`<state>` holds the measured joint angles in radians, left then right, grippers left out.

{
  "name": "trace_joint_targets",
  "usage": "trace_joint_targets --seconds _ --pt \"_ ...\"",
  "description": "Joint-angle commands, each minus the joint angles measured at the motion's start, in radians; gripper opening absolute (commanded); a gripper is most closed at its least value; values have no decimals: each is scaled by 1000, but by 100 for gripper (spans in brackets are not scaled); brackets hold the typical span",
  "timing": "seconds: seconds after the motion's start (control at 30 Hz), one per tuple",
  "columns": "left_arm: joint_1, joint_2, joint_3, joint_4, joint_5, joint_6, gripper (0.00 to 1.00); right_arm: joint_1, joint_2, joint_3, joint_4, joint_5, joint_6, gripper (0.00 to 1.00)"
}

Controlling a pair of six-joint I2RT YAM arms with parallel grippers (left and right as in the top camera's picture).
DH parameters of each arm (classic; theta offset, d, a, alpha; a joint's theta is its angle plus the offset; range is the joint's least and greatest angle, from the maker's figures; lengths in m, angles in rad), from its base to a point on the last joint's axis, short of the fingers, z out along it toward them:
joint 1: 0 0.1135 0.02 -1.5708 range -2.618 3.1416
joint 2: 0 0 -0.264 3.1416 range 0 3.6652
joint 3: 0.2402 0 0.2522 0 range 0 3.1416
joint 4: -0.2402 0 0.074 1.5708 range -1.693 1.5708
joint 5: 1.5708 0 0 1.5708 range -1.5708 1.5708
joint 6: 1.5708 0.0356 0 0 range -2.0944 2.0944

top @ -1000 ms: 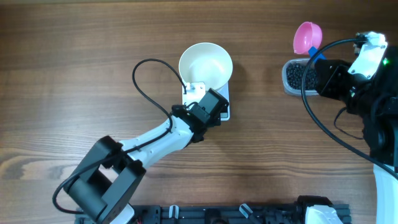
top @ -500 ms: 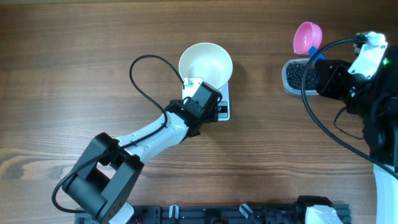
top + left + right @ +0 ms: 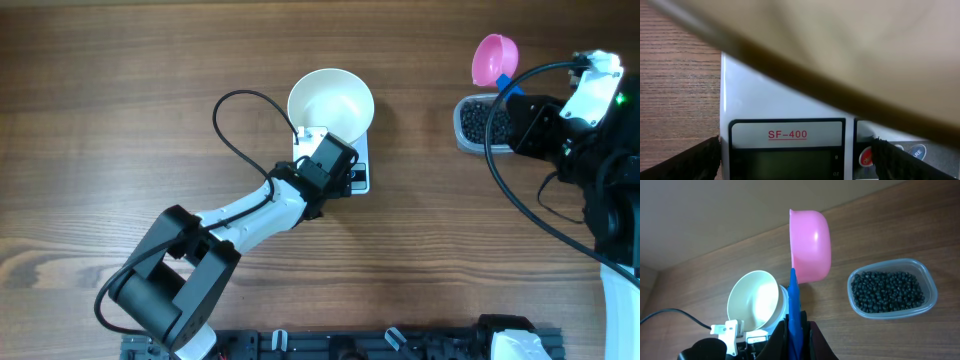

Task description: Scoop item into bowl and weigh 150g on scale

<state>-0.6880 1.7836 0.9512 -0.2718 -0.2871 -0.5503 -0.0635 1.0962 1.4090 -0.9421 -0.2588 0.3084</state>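
Observation:
The white bowl [image 3: 331,103] stands empty on the white scale [image 3: 358,178], with its underside filling the top of the left wrist view [image 3: 850,45]. My left gripper [image 3: 333,163] hovers open over the scale's front, its fingertips [image 3: 695,160] either side of the dark display [image 3: 790,165]. My right gripper [image 3: 797,340] is shut on the blue handle [image 3: 795,300] of a pink scoop [image 3: 493,60], which is held up empty high above the table. The item [image 3: 888,292] is a heap of black beads in a clear tub.
A black cable [image 3: 228,140] loops over the wooden table left of the bowl. The right arm's cables [image 3: 520,200] hang near the tub. A dark rail [image 3: 400,340] runs along the front edge.
My left gripper has shifted slightly left over the scale's front, uncovering more of its right corner. The right arm and the scoop have not moved.

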Motion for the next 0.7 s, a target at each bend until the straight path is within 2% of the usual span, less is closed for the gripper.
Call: trace_joint_targets --seconds 0.0,0.67 --pt "-3 28 8 -9 -3 19 100 -3 8 10 6 -11 -20 4" --pt "-3 46 8 -54 -35 12 100 -3 8 10 5 -11 -21 4"
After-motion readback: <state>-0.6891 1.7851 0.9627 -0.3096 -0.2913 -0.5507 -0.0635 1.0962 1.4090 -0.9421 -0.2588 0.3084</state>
